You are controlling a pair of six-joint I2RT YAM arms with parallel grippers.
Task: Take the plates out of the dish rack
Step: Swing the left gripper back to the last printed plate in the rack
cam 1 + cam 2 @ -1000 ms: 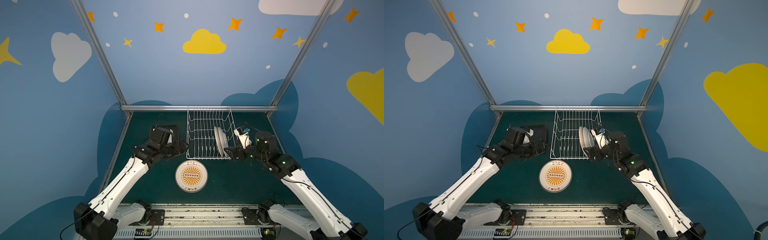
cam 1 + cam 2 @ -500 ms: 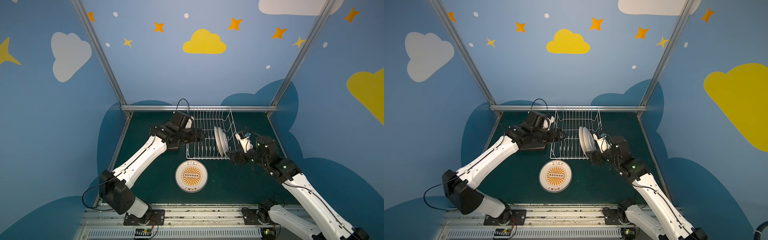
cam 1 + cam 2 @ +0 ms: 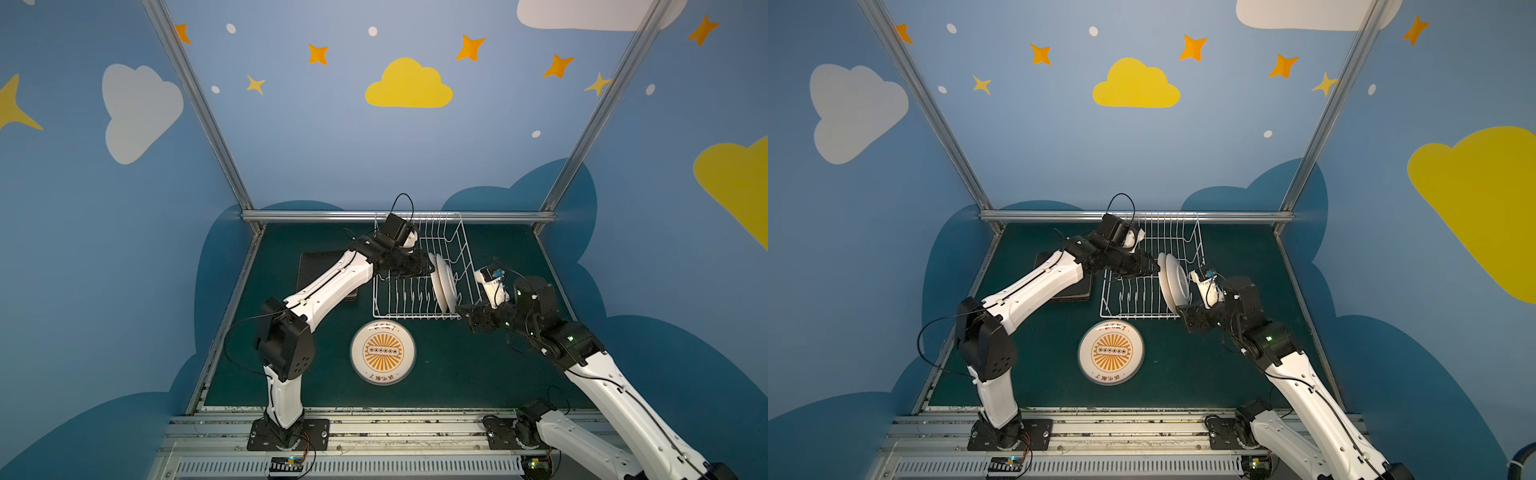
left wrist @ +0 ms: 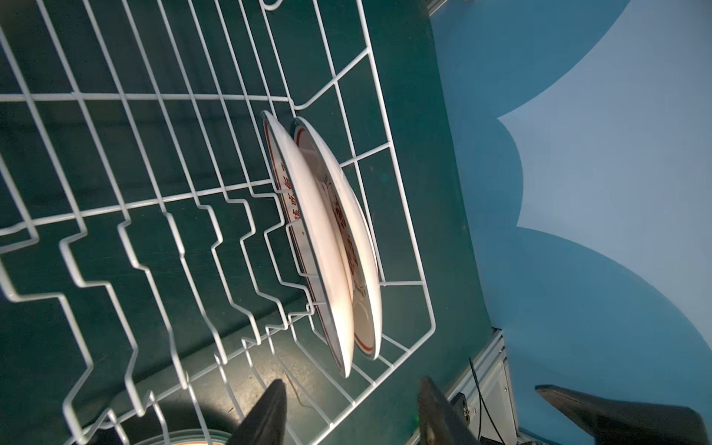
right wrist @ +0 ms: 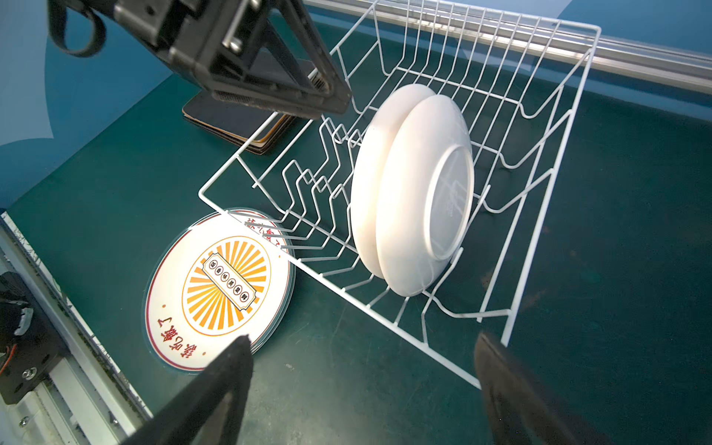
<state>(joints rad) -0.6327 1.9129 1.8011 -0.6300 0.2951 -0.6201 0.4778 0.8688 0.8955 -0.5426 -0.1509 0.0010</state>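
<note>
Reaching over dish rack [image 3: 399, 316] | left hand [image 4: 351, 385] part-open, empty (plates [image 3: 442, 282] just ahead) | right hand [image 5: 364, 343] wide-open, empty

Table [image 3: 457, 374]: rack [image 3: 399, 297], round plate [image 3: 382, 352] (square stack [image 3: 315, 266])

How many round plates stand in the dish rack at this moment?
2. Both stand upright, close together, near the right end of the dish rack: the outer plate nearer the rack's right wall, the inner plate just left of it. None seems hidden.
</note>
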